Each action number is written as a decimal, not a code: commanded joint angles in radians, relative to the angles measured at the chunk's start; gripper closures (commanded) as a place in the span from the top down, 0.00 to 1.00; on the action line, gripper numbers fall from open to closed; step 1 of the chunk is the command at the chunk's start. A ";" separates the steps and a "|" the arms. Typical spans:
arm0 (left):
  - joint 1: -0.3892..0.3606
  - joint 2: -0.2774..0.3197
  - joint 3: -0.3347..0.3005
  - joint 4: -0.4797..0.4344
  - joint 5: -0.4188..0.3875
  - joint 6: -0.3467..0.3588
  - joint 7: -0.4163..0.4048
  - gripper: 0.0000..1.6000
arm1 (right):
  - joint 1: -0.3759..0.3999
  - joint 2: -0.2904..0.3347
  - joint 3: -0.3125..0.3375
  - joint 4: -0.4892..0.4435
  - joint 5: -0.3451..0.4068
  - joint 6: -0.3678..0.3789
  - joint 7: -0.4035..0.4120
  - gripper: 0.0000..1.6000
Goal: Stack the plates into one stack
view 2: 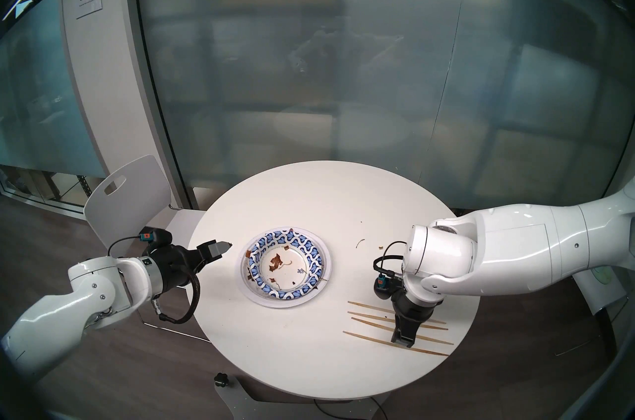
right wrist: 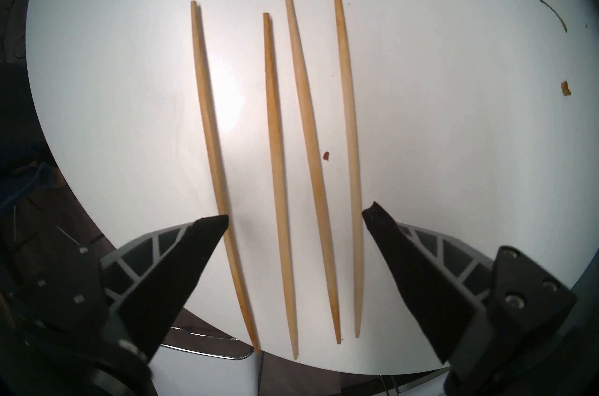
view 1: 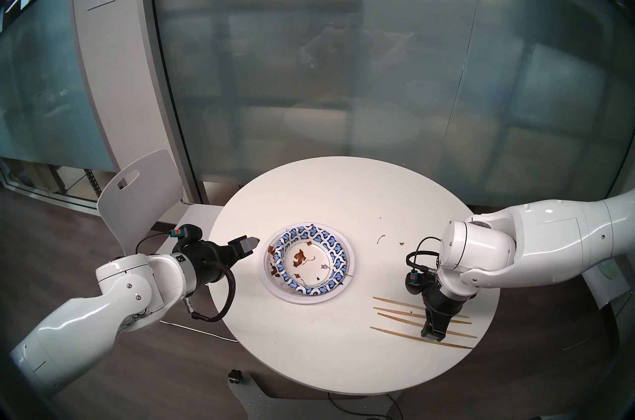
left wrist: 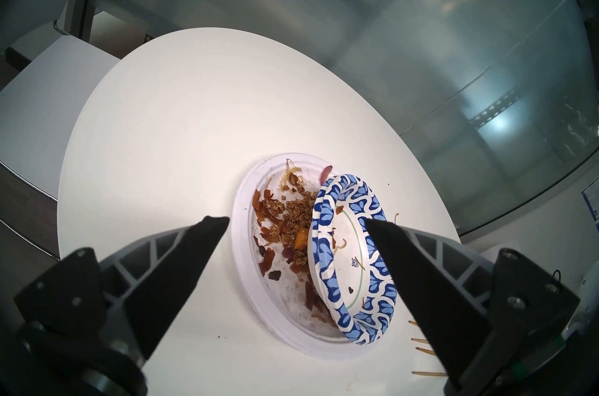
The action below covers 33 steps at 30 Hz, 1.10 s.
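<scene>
On the round white tabletop the plates already sit as one pile near the middle. A blue-and-white patterned paper plate rests inside a wider plain white paper plate. In the left wrist view the patterned plate lies tilted, shoved toward one side of the white plate, propped on brown food scraps heaped in the white one. Its rim looks doubled there, so a second patterned plate may be nested under it; how many white plates lie beneath I cannot tell. No loose plate shows anywhere else on the tabletop.

The left hand hovers just beside the pile's left edge, angled down toward it, its two fingers spread wide and holding nothing. The right hand points straight down over four thin wooden chopsticks that lie side by side near the tabletop's front right edge, well apart from the pile; its fingers also stand wide apart and empty, straddling the sticks without touching them as far as the wrist view shows. A few crumbs lie between the pile and the right arm.

By my reading the stacking is essentially finished. What may remain is settling the tilted patterned plate flatter and more central.
</scene>
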 commanded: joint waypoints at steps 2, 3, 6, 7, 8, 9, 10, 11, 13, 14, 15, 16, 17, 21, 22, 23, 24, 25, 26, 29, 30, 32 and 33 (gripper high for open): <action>-0.014 -0.001 -0.005 -0.003 -0.001 -0.002 -0.002 1.00 | -0.017 0.004 0.045 -0.061 0.061 0.004 -0.082 1.00; -0.016 -0.002 -0.004 -0.005 -0.001 -0.001 -0.001 1.00 | -0.017 0.007 0.048 -0.067 0.070 0.004 -0.093 1.00; -0.018 -0.003 0.000 -0.012 -0.003 0.001 0.001 1.00 | -0.011 0.016 0.051 -0.086 0.089 0.004 -0.122 1.00; -0.019 -0.003 0.002 -0.013 -0.002 0.001 0.002 1.00 | -0.008 0.018 0.049 -0.091 0.096 0.004 -0.130 1.00; -0.020 -0.003 0.004 -0.013 -0.002 0.001 0.001 1.00 | -0.006 0.020 0.047 -0.095 0.102 0.004 -0.136 1.00; -0.020 -0.003 0.005 -0.013 -0.002 0.001 0.001 1.00 | -0.002 0.018 0.043 -0.098 0.111 0.004 -0.149 1.00; -0.019 -0.003 0.005 -0.016 -0.002 0.000 0.001 1.00 | -0.003 0.018 0.041 -0.102 0.117 0.004 -0.156 1.00; -0.018 -0.002 0.004 -0.017 -0.003 0.000 0.002 1.00 | -0.003 0.018 0.039 -0.104 0.123 0.004 -0.165 1.00; -0.017 -0.002 0.004 -0.020 -0.002 -0.003 0.004 1.00 | -0.006 0.011 0.033 -0.108 0.138 0.004 -0.192 1.00; -0.016 -0.001 0.003 -0.020 -0.002 -0.004 0.004 1.00 | -0.009 0.006 0.032 -0.110 0.146 0.004 -0.208 1.00; -0.014 -0.001 0.002 -0.020 -0.002 -0.004 0.004 1.00 | -0.009 -0.004 0.027 -0.109 0.156 0.004 -0.220 1.00; -0.012 0.000 0.001 -0.020 -0.003 -0.005 0.004 1.00 | -0.013 -0.011 0.024 -0.109 0.162 0.004 -0.234 1.00; -0.010 0.000 -0.001 -0.020 -0.003 -0.006 0.003 1.00 | -0.020 -0.017 0.025 -0.106 0.172 0.004 -0.249 1.00; -0.006 0.003 -0.004 -0.020 -0.004 -0.008 0.003 1.00 | -0.024 -0.036 0.013 -0.104 0.196 0.004 -0.289 1.00; -0.005 0.003 -0.005 -0.020 -0.004 -0.008 0.002 1.00 | -0.021 -0.044 0.005 -0.104 0.207 0.004 -0.307 1.00; -0.003 0.004 -0.006 -0.020 -0.005 -0.009 0.001 1.00 | -0.021 -0.047 0.002 -0.109 0.223 0.004 -0.325 1.00; -0.002 0.004 -0.007 -0.020 -0.005 -0.009 0.001 1.00 | -0.020 -0.050 0.000 -0.111 0.234 0.004 -0.337 1.00; -0.002 0.005 -0.007 -0.020 -0.005 -0.009 0.000 1.00 | -0.017 -0.052 -0.003 -0.114 0.244 0.004 -0.347 1.00; -0.002 0.005 -0.007 -0.020 -0.005 -0.009 0.000 1.00 | -0.017 -0.052 -0.003 -0.114 0.244 0.004 -0.347 1.00; -0.003 0.006 -0.005 -0.020 -0.004 -0.008 -0.004 1.00 | -0.014 -0.065 -0.014 -0.121 0.277 0.004 -0.386 1.00; -0.003 0.006 -0.004 -0.020 -0.004 -0.008 -0.004 1.00 | -0.014 -0.068 -0.016 -0.122 0.283 0.004 -0.397 1.00; -0.004 0.005 -0.003 -0.021 -0.004 -0.008 -0.005 1.00 | -0.014 -0.080 -0.027 -0.123 0.301 0.004 -0.436 1.00; -0.004 0.006 -0.003 -0.021 -0.003 -0.008 -0.005 1.00 | -0.010 -0.086 -0.036 -0.120 0.309 0.004 -0.445 1.00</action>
